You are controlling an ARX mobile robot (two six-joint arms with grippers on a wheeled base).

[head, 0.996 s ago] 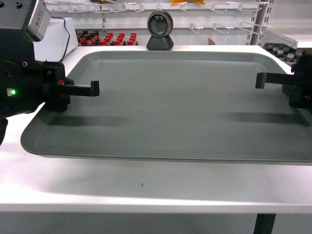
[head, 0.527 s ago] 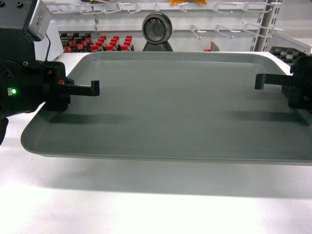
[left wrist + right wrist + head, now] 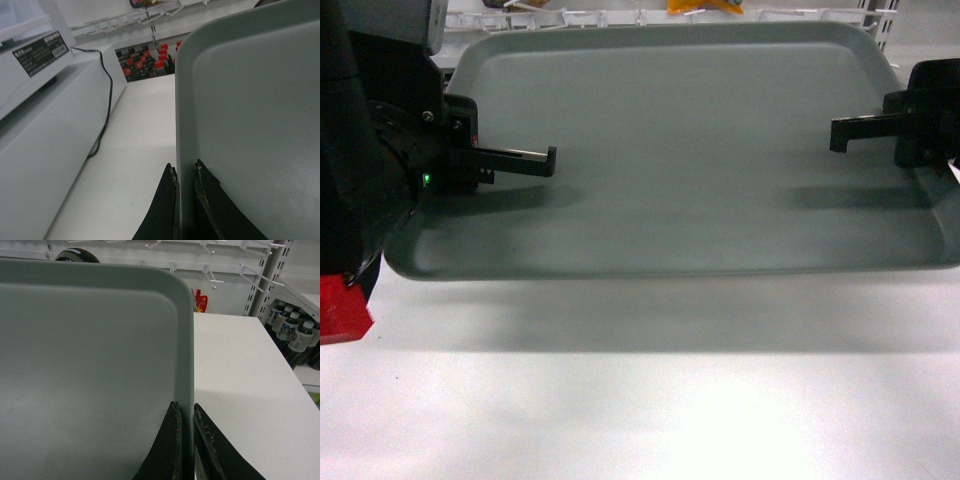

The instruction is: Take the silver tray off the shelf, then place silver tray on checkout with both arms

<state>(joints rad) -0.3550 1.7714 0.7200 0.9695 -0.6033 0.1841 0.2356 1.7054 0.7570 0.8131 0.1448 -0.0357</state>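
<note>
The silver tray (image 3: 690,150) fills most of the head view and hangs above the white checkout (image 3: 640,400), casting a shadow on it. My left gripper (image 3: 510,160) is shut on the tray's left rim (image 3: 184,150), one finger inside and one outside. My right gripper (image 3: 865,130) is shut on the right rim (image 3: 188,365) the same way. The tray (image 3: 90,365) is tilted, its far edge raised. The shelf it came from is out of view.
A white box-like unit with a black cable (image 3: 107,100) stands on the counter left of the tray. Red-capped bottles (image 3: 150,62) sit behind the counter. Dark bottles (image 3: 295,337) stand on shelving beyond the counter's right edge. White peg hooks (image 3: 220,275) line the back wall.
The tray, held by both grippers, has moved forward and higher in the head view, and now hides the round black device behind it. The counter's front edge has left the view.
</note>
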